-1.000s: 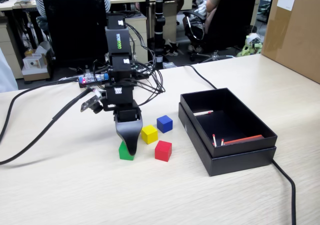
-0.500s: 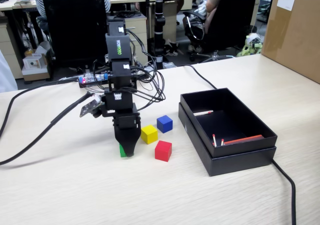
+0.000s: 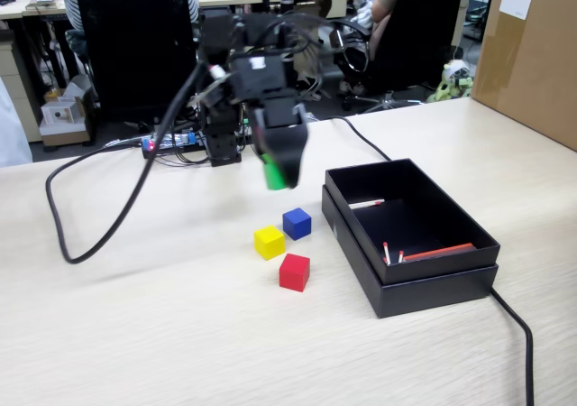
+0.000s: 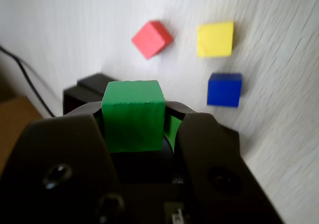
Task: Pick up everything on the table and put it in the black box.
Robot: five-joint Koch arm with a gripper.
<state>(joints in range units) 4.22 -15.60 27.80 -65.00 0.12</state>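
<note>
Tool: black tool [image 3: 275,173] raised above the surface, pinching the small solid green cube [image 4: 133,115] between its jaws.
Key relation: shallow matte black cardboard box [image 3: 469,240] lies right of the tool in the fixed view, lower down (open top, nothing between).
Left on light wood-grain surface [image 3: 162,334]: yellow cube [image 3: 269,242], blue cube [image 3: 297,223], red cube [image 3: 294,272].
Inside box: thin red-tipped sticks [image 3: 435,253].

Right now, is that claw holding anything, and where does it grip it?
Yes. The claw holds the green cube up off the table, pinched by two opposite sides between its black fingers.
</note>
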